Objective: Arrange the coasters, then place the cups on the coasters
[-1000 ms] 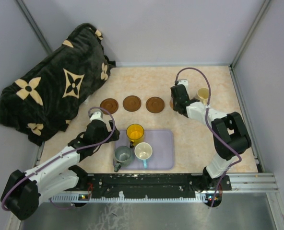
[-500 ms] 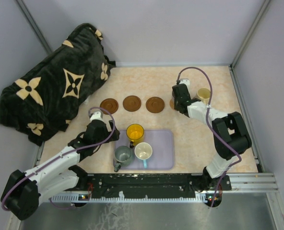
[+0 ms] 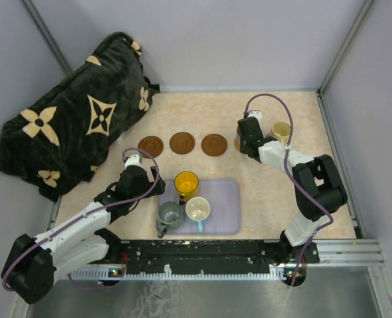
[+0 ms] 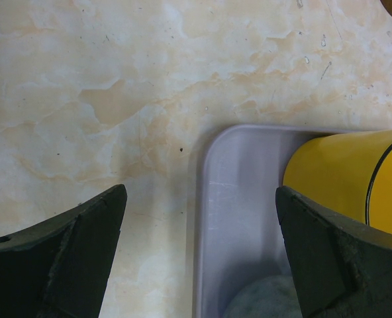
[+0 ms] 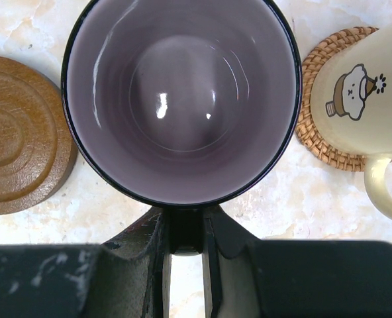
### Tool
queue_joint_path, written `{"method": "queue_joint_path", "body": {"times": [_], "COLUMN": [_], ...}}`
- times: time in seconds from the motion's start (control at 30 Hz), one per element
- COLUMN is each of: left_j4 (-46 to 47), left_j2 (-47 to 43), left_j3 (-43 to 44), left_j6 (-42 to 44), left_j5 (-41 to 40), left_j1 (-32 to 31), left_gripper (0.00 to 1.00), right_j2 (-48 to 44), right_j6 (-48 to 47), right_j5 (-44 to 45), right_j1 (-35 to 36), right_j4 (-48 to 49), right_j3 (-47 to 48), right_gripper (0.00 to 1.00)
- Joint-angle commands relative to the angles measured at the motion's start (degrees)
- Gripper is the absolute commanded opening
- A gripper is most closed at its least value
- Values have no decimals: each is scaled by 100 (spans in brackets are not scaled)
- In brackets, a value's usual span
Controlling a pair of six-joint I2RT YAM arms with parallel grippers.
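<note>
My right gripper [image 5: 186,225] is shut on the handle of the purple-grey cup [image 5: 183,93], which stands upright between a dark brown coaster [image 5: 20,136] and a woven tan coaster [image 5: 312,122]. The beige cup [image 5: 361,86] stands on the woven one. Whatever lies under the purple cup is hidden. Three brown coasters [image 3: 182,142] lie in a row. The yellow cup [image 3: 186,182], grey-green cup [image 3: 170,214] and cream-white cup [image 3: 198,209] sit on the lavender tray [image 3: 226,205]. My left gripper [image 4: 200,199] is open over the tray's left corner, beside the yellow cup [image 4: 345,175].
A dark blanket with tan flower shapes [image 3: 70,122] is heaped at the far left. Grey walls and metal posts close in the marbled table [image 3: 295,192]. The right arm's cable [image 3: 269,97] loops above the beige cup.
My right gripper has stayed almost still with the purple-grey cup. The left arm has not moved.
</note>
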Motion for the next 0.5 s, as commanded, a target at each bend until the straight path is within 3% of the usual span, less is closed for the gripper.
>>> {"method": "queue_joint_path", "body": {"times": [0.0,0.47], "left_j4": [117,85], "left_j2": [5,-8], "left_j3": [109,99], "left_j6": [-23,-32], "left_j5": [6,18], "left_j1": [-15,-15], "left_gripper": [100,100], "right_j2": [-282,-249], "right_j6": [110,183], "right_j5": [113,133], "right_j1": [-37,-37], "right_j4": [572,465], "right_j3": [19,-12], "right_gripper": [0,0]}}
